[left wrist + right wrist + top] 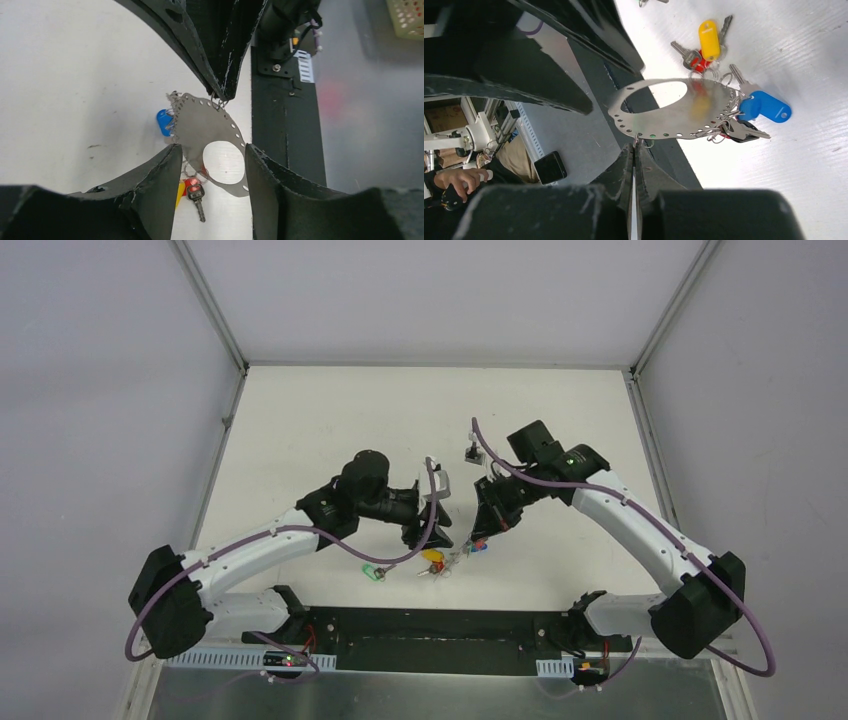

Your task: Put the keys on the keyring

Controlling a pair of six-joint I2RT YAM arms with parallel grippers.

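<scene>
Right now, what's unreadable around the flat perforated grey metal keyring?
- Green-tagged dark key: tiny in top view, outside both wrist views.
- Yellow plastic tag: left wrist view, mostly behind left gripper finger.
- Right gripper pinch, keyring rim or small ring: right wrist view, fingers cover it.

The keyring [684,117], pinched at its rim by the right gripper [634,147], fills the gap between the left gripper's [212,152] 2 spread fingers. The green key [373,571] lies apart on the table [330,420], open from its left.

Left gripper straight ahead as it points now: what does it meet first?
The left gripper would likely meet the perforated keyring plate, between its open fingers; beyond it, the right gripper gripping the plate's edge. Depth unclear.
</scene>
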